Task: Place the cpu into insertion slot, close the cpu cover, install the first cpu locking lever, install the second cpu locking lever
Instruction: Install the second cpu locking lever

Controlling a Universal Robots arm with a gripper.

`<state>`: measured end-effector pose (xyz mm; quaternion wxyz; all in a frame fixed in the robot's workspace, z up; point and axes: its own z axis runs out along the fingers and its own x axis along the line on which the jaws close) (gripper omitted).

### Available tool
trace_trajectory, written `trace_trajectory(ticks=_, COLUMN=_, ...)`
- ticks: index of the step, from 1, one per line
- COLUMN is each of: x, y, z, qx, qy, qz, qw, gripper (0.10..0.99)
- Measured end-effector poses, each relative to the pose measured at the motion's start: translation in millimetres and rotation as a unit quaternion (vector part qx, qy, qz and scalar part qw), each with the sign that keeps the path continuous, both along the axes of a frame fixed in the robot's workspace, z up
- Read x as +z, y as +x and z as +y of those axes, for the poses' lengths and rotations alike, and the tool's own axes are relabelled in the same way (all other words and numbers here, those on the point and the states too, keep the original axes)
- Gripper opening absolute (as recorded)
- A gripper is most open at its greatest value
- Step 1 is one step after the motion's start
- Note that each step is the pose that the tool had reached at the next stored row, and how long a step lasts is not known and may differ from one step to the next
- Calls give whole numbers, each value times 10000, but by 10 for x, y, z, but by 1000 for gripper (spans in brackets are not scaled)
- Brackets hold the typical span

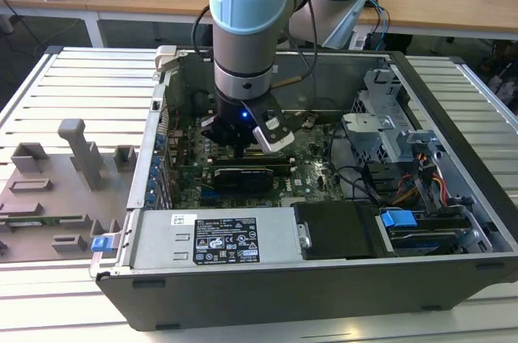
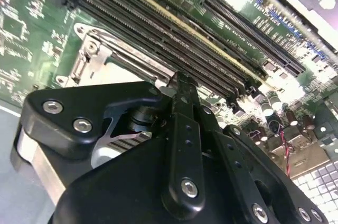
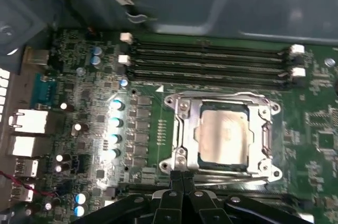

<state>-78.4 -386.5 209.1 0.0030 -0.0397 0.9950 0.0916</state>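
Currently, item by item. Gripper [image 3: 182, 179]: I read its fingers [image 3: 174, 195] as pressed together, nothing between them, tips at the near edge of the socket. Cpu cover [image 3: 186, 129]: lowered flat, framing the chip, directly ahead of the tips. Cpu [image 3: 224, 137]: seated in the insertion slot [image 3: 196, 155]. Memory slots [image 3: 211, 60]: beyond, long axis crosswise to my approach.

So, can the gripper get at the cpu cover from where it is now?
Probably yes. The gripper sits right at the edge of the cpu cover, which lies flat over the cpu, and nothing stands between them.
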Motion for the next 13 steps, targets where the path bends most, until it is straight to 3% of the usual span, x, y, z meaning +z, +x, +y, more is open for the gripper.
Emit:
trace_trajectory(ticks=2, x=-26, y=-36, z=-4, qx=98, qy=62, qz=-1, qw=9999, gripper=106)
trace_trajectory(ticks=4, x=-61, y=-80, z=-10, qx=261, qy=204, qz=0, qw=9995, gripper=106)
trace_trajectory(ticks=6, x=-102, y=-80, z=-9, qx=310, qy=253, qz=-4, qw=9992, gripper=106)
trace_trajectory(ticks=9, x=-127, y=-81, z=-15, qx=335, qy=261, qz=0, qw=9991, gripper=106)
trace_trajectory(ticks=11, x=-123, y=-103, z=-58, qx=349, qy=269, qz=-36, qw=9990, gripper=106)
trace_trajectory(ticks=13, x=-83, y=-107, z=-68, qx=351, qy=259, qz=-43, qw=9990, gripper=106)
